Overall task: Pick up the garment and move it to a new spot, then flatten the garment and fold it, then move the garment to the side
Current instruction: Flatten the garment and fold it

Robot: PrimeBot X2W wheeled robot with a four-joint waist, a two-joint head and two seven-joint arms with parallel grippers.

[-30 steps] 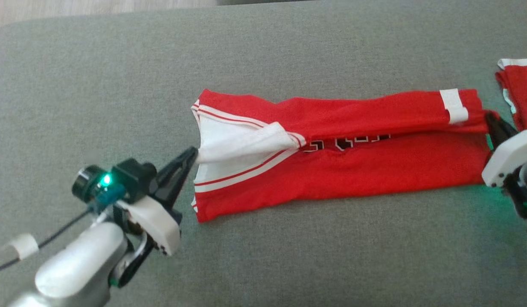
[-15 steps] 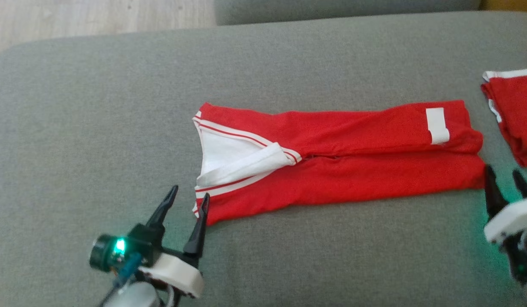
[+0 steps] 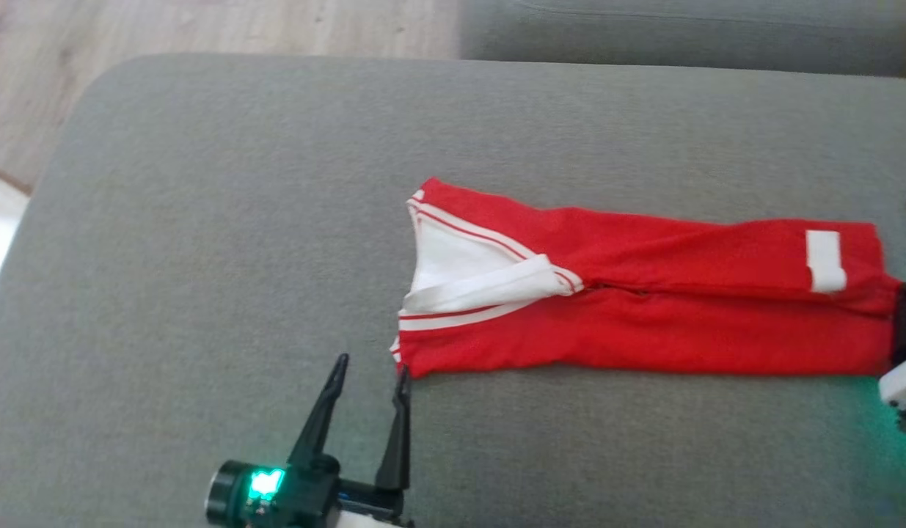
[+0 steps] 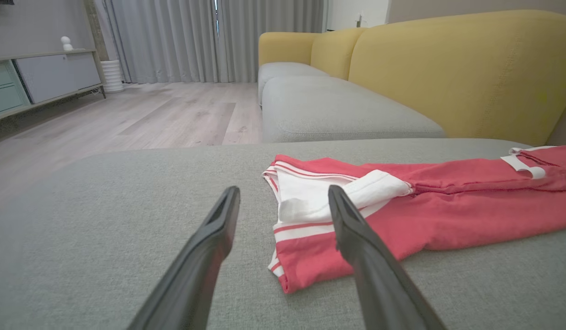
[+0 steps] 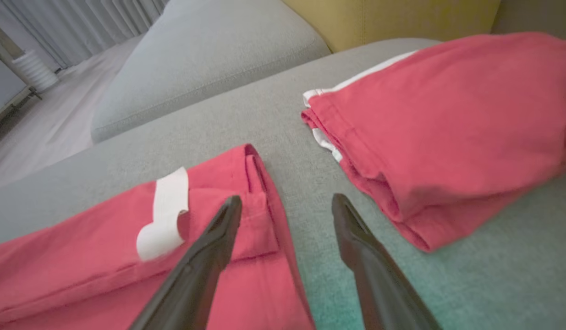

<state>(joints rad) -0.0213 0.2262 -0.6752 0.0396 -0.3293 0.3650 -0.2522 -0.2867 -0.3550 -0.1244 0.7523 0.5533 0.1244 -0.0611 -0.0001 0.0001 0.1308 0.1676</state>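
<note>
A broad grey cushioned seat (image 3: 203, 220) carries everything, with pale wooden floor (image 3: 203, 26) beyond its far left corner. The left wrist view also takes in grey curtains (image 4: 195, 36) and a yellow sofa back (image 4: 461, 68) behind. The garment (image 3: 643, 323), red with white stripes, lies on the seat as a long narrow band running left to right, its two long edges folded in to meet along the middle. At its left end a white panel (image 3: 460, 268) shows between the striped edges, and near its right end sits a white tag (image 3: 824, 260). The left hand (image 3: 373, 364) is just beside the garment's near left corner, fingers spread and holding nothing. The right hand (image 5: 287, 198) is at the garment's right end, fingers likewise spread and empty, one over the red cloth and the other over a bare grey strip. Just right of that strip lies a second red garment (image 5: 447, 128), folded.
</note>
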